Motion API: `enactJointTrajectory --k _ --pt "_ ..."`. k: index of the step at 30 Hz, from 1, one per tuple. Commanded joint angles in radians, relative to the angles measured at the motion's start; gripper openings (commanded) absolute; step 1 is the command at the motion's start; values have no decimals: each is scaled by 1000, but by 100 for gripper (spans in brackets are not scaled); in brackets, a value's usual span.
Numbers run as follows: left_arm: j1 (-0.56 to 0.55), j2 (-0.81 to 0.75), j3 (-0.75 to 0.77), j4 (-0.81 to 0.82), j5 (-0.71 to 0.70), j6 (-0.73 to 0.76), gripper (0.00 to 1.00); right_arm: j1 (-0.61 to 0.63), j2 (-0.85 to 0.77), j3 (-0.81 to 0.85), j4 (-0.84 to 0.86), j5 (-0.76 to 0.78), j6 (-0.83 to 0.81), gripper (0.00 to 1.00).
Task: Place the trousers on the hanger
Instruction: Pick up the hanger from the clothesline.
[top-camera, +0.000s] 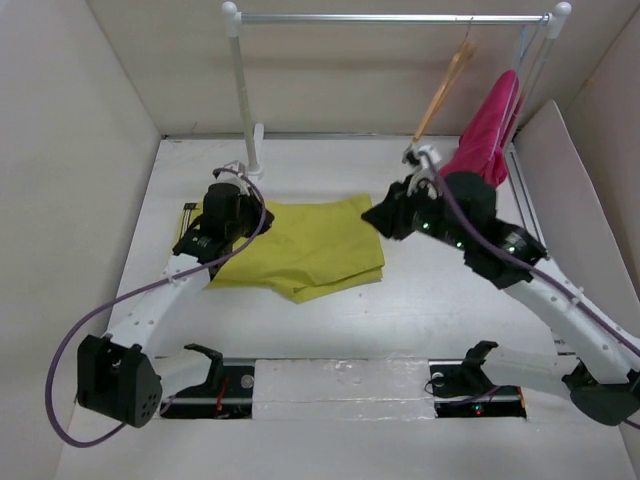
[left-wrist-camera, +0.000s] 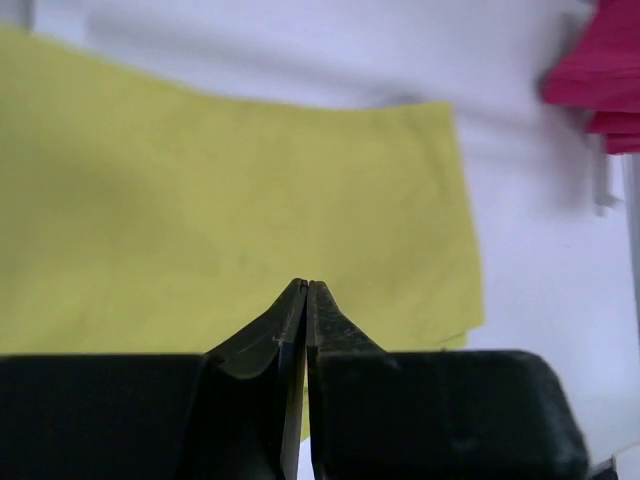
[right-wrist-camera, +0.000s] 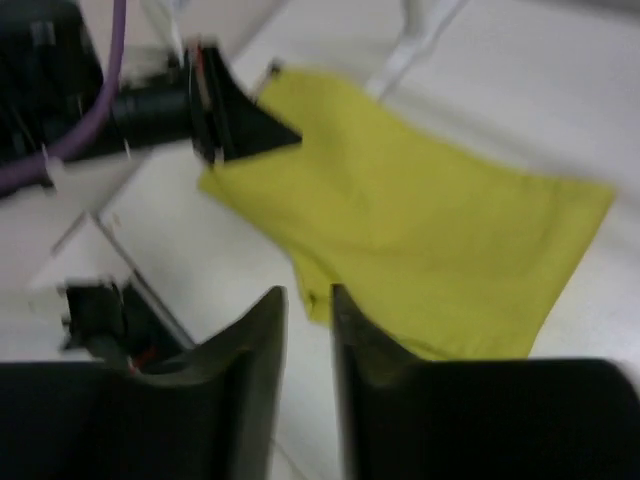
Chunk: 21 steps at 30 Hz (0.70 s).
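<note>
The trousers (top-camera: 305, 248) are lying folded on the counter (top-camera: 400, 320) between the arms. The left pincer (left-wrist-camera: 306, 290) is sitting pressed together over their middle. The right pincer (right-wrist-camera: 308, 300) is hovering barely parted, gripping nothing. The hanger (top-camera: 445, 90) is hanging from the rail (top-camera: 390, 18) beside a pink garment (top-camera: 487, 130).

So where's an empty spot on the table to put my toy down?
Bare table lies between the trousers and the arm bases, and behind the trousers up to the rail post. It's crowded at right: right gripper, hanger, pink garment.
</note>
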Motion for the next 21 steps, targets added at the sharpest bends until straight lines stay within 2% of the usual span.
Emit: enactJointTrajectory --k 1,2,3,4,5,6,7,8,9,10,12,13,21 --pt "-110 -16 93 53 -23 110 0 -65 6 219 -107 198 -29 33" --pt "-139 -14 104 61 -11 124 0 -154 27 312 -115 199 -45 47" --pt "-167 -3 112 65 -10 130 7 -212 77 354 -123 153 -65 64" --pt "-219 3 135 66 -3 136 25 -274 104 391 -109 125 -73 71" --pt "-247 10 135 66 5 156 25 -400 136 446 -95 46 -81 76" --pt "-276 20 153 66 -3 162 41 -464 206 477 -89 -69 -72 79" --pt "-309 23 167 62 -27 167 48 -515 245 509 -78 -112 -64 79" --pt "-422 32 176 61 -118 176 49 -597 356 613 -93 -129 -47 79" --pt "-423 32 181 61 -119 176 49 -598 357 614 -106 -130 -47 79" --pt "-484 37 184 53 -138 176 49 -610 389 654 -118 -121 -46 80" --pt "-533 53 183 49 -165 161 49 -622 485 763 -162 -65 -47 81" --pt "-576 63 166 58 -161 121 49 -644 532 804 -161 -106 -40 82" --pt "-586 52 57 99 -126 49 48 -688 638 797 -88 -139 28 81"
